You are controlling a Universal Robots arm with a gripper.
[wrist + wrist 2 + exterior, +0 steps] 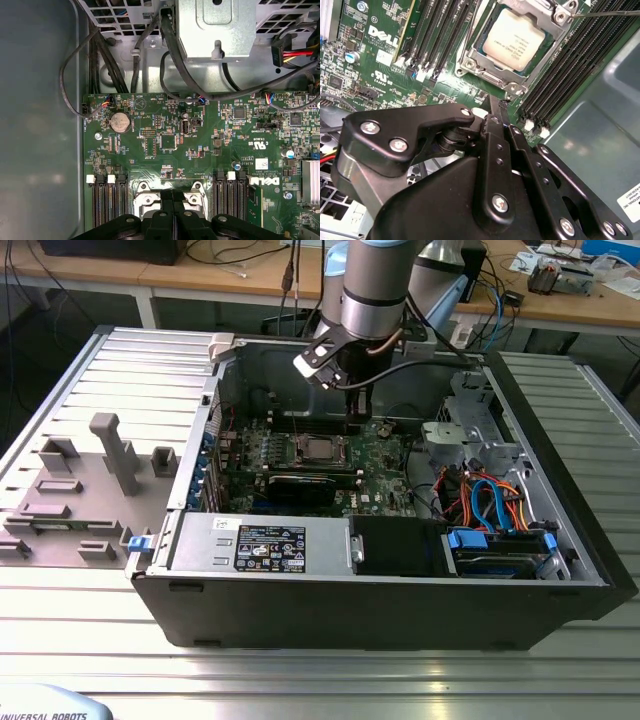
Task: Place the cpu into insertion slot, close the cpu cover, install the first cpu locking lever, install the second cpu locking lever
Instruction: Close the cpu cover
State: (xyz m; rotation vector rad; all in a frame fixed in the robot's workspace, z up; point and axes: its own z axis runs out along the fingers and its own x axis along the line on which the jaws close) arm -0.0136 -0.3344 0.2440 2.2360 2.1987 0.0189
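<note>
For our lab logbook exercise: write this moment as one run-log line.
cpu: seated | cpu cover: down around it | gripper: shut, tips beside cover's edge, contact unclear

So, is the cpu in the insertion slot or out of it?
In. In the second wrist view the cpu lies flat in the insertion slot, framed by the cpu cover.
</note>
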